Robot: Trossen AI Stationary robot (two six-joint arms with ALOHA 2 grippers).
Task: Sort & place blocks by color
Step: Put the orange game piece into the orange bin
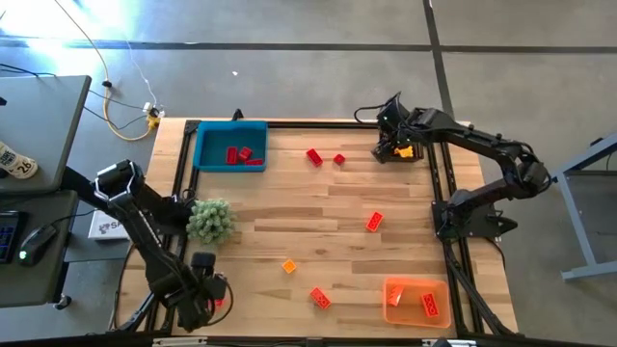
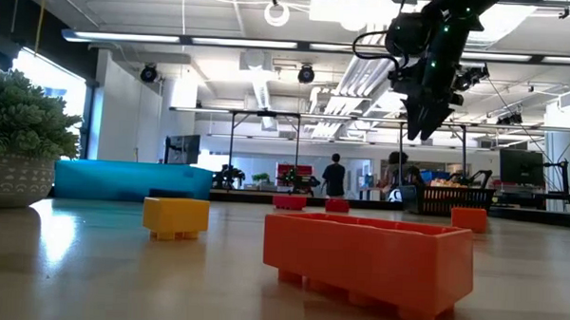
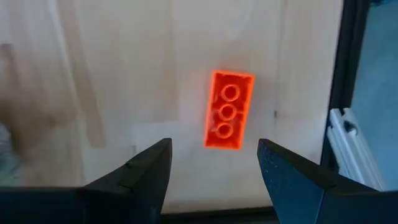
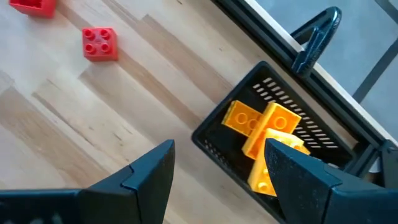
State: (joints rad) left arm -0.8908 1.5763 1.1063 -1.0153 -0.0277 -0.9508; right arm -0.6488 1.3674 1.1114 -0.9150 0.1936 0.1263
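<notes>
Overhead down; low level, near; wrists close above table (image 1: 318,217).

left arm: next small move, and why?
Probably lower the left gripper straight down and close on the orange brick. Its fingers are open with nothing between them, hovering above the brick, which lies flat and alone on the table just ahead of the gap. The right gripper, also open and empty, is over the black bin of yellow bricks.

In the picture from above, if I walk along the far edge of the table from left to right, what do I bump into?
Blue bin with red bricks → long red brick → small red brick → black basket of yellow bricks, with the right claw over it.
</notes>
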